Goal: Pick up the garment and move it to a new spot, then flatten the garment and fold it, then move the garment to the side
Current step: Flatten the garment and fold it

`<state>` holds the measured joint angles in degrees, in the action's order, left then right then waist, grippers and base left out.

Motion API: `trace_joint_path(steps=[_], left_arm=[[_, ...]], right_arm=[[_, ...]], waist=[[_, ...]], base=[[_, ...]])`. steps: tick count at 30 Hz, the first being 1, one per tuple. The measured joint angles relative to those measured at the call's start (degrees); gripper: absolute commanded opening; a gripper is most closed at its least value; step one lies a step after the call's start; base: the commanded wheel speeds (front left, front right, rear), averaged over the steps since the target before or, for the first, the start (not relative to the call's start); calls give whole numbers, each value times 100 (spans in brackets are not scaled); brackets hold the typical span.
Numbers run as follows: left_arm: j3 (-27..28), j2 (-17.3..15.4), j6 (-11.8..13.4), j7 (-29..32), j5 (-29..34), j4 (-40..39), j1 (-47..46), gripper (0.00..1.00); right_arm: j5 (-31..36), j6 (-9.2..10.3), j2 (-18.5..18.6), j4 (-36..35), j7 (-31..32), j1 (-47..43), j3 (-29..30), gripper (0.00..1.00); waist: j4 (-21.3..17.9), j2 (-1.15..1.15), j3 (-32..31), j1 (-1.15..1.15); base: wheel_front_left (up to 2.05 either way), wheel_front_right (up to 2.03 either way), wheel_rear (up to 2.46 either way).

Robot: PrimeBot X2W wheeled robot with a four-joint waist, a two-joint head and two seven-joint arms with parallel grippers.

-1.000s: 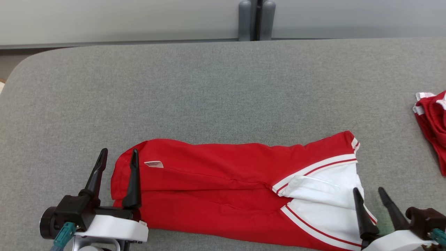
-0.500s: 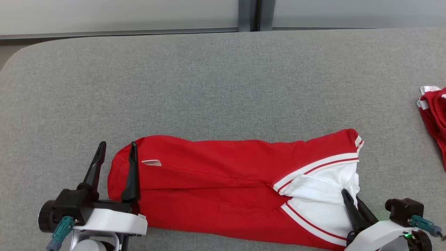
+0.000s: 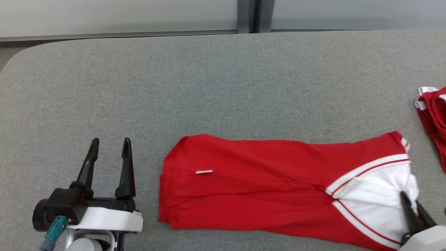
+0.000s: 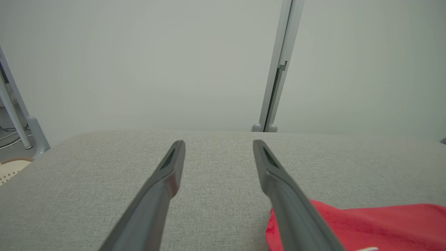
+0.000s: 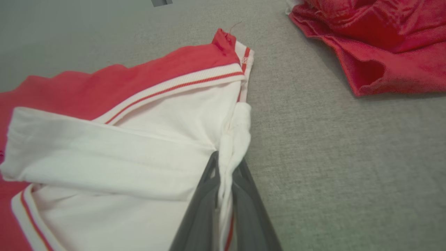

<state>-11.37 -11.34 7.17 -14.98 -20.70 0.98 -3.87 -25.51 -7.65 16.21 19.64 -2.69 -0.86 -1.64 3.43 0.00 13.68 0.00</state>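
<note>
Pinching the white edge of the garment with our right gripper, likely to drag it aside, we leave our left gripper spread and empty.

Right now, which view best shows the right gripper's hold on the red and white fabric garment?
The right wrist view: close up, the right gripper pinches the white edge of the garment. The head view shows its fingertips at the garment's end; the left wrist view, a red corner.

Garment soft matt knit cloth; table coarse grey woven fabric.
</note>
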Motion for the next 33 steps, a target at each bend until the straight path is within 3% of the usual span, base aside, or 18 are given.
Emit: trace_joint_path(steps=[6,12,17,21,25,27,33], left_arm=[[37,58,-32,0,31,-9,17,100],[67,77,-55,0,48,-15,52,100],[43,94,-63,-1,45,-7,66,100],[13,103,-81,-1,43,9,27,100],[-27,129,-87,0,43,21,-23,100],[-49,165,-108,-1,36,40,-78,100],[-60,288,-165,-1,37,87,-177,100]], right_arm=[[114,9,155,-153,-16,-23,231,0],[511,10,135,-1088,193,106,100,0],[800,12,-76,-2201,633,259,-454,0],[789,15,-230,-2597,939,544,-1184,0],[575,15,-459,-2548,1085,908,-2129,0],[364,16,-669,-2198,1181,1113,-2739,0],[-79,16,-1088,-1245,1066,1590,-3511,0]], waist=[[-33,0,-38,0],[-93,0,-97,0],[-110,0,-124,0],[-82,0,-109,0],[-4,0,-82,0],[78,0,-49,0],[238,0,76,0]], base=[[0,0,0],[0,0,0],[0,0,0],[0,0,0],[0,0,0],[0,0,0],[0,0,0]])
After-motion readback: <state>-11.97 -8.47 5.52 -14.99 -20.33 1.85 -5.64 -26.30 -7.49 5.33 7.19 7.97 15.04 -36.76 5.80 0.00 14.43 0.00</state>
